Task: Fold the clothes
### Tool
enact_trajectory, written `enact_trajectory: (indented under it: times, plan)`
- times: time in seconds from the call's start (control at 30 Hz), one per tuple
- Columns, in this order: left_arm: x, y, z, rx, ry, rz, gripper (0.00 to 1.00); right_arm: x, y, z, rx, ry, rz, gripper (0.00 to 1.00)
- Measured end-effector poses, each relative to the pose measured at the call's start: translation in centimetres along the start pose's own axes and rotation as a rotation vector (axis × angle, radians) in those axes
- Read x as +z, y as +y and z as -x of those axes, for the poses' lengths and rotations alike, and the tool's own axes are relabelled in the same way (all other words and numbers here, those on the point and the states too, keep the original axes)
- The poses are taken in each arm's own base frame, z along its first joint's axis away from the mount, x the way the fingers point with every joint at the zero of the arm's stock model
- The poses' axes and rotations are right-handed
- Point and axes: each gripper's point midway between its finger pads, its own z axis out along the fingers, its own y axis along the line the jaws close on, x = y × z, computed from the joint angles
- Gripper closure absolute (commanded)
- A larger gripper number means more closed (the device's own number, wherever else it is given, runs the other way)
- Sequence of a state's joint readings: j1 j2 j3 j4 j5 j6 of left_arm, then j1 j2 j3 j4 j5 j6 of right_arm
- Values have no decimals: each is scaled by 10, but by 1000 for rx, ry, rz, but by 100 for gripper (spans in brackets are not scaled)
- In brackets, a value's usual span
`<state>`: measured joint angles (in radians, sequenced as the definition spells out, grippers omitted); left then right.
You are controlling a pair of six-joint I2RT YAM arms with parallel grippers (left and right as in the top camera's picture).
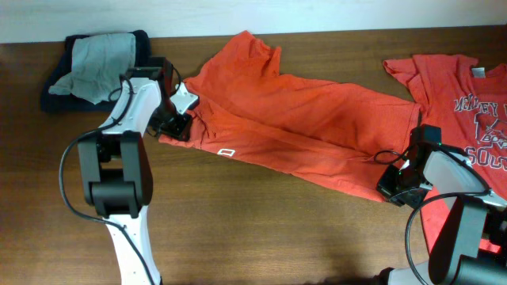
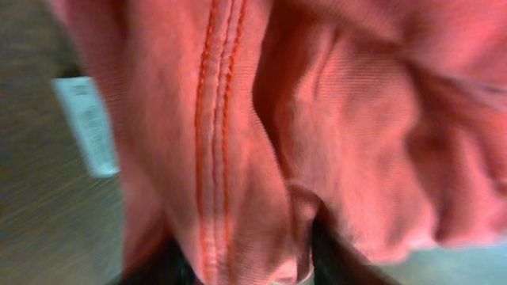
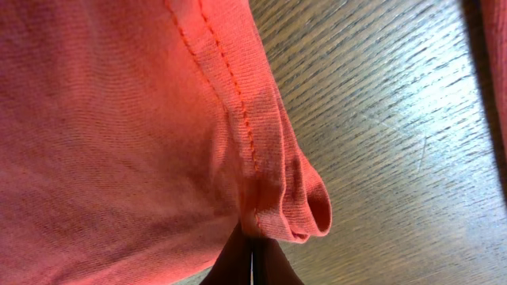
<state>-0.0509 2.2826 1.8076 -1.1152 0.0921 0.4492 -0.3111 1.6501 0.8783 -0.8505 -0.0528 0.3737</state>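
An orange-red T-shirt (image 1: 301, 119) lies stretched slantwise across the table, rumpled and lengthwise doubled. My left gripper (image 1: 176, 123) is at its left end; in the left wrist view its stitched hem (image 2: 214, 142) hangs between the two dark fingers (image 2: 337, 265), which stand apart, so the left gripper (image 2: 249, 273) is open around the cloth. My right gripper (image 1: 394, 186) is at the shirt's lower right end. The right wrist view shows that gripper (image 3: 253, 253) shut, pinching a rolled hem corner (image 3: 293, 206).
A second orange-red T-shirt (image 1: 467, 87) with white lettering lies at the right edge, partly under the right arm. A pile of grey and dark clothes (image 1: 99, 63) sits at the back left. A white label (image 1: 226, 151) shows on the stretched shirt. The wooden table (image 1: 261, 229) runs along the front.
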Motion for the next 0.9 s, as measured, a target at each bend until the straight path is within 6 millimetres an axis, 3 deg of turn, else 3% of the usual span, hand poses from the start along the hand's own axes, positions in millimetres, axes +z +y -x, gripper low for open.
enact_trajectory:
  times: [0.03, 0.3, 0.5, 0.9]
  plan:
    - [6, 1, -1, 3, 10, 0, 99, 0, 0, 0, 0, 0, 0, 96]
    - [5, 6, 0, 10, 16, 36, 100, 0, -8, 3, 0, -18, -45, 96]
    - [4, 21, 6, 17, 6, 124, 99, -2, -21, 9, 35, -55, -121, 96]
    - [-1, 42, 2, 14, 39, 245, 100, -2, -26, 12, 65, -73, -152, 96]
